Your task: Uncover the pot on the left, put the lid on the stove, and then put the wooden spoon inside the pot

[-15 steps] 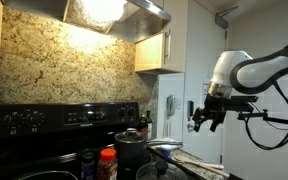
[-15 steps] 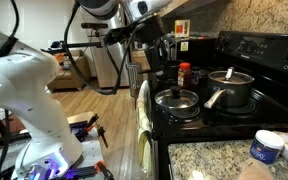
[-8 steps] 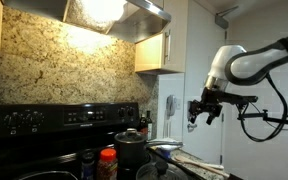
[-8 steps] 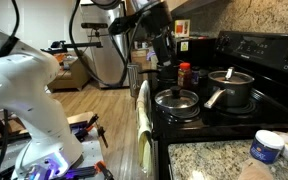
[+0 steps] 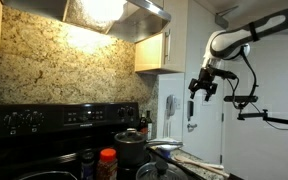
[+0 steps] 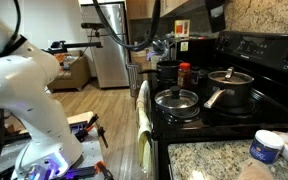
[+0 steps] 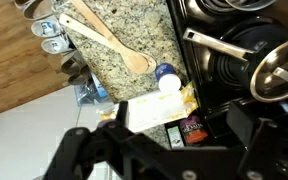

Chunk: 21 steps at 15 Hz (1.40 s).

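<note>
Two lidded pots stand on the black stove: a front pot with a glass lid (image 6: 177,100) and a back pot with a steel-rimmed glass lid (image 6: 229,88). In the wrist view one lidded pot (image 7: 278,70) with a long handle shows at the right. The wooden spoon (image 7: 109,40) lies on the granite counter beside the stove. My gripper (image 5: 203,85) hangs high in the air, well above and apart from the pots. It is open and empty; its dark fingers (image 7: 164,150) frame the bottom of the wrist view. In an exterior view the gripper (image 6: 216,12) is at the top edge.
A red-capped bottle (image 6: 184,73) stands behind the front pot. A white-lidded jar (image 6: 267,147) sits on the granite counter (image 7: 134,25). A towel (image 6: 142,105) hangs on the oven front. A range hood (image 5: 114,12) and cabinets (image 5: 162,50) are above the stove.
My gripper has risen and moved sideways, from above pot height to higher still. The pots, lids and spoon have not moved.
</note>
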### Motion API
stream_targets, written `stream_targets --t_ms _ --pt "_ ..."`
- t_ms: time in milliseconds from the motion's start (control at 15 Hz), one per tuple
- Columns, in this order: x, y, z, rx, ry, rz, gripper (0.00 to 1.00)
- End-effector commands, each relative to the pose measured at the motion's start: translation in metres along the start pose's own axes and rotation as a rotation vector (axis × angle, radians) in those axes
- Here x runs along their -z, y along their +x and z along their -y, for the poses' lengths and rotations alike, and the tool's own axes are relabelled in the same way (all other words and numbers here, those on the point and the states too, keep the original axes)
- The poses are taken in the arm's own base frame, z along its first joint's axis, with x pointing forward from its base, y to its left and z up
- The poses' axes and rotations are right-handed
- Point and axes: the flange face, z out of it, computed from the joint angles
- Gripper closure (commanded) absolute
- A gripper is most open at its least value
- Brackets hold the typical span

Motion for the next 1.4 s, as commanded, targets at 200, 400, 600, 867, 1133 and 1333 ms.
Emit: stream_targets --t_ms 200,400,600,867,1133,1333 --pt "-0.013 0.039 -0.020 0.040 -0.094 0.183 0.00" --pt "-0.015 0.036 -0.022 0.006 -0.082 0.165 0.00" --pt "-0.017 0.040 -0.022 -0.012 -0.088 0.165 0.00" --pt "-0.043 0.036 -0.027 0.093 -0.042 0.230 0.00" --pt "-0.103 0.028 -0.039 0.212 0.004 0.313 0.00" --pt "-0.149 0.021 -0.049 0.308 0.010 0.380 0.00"
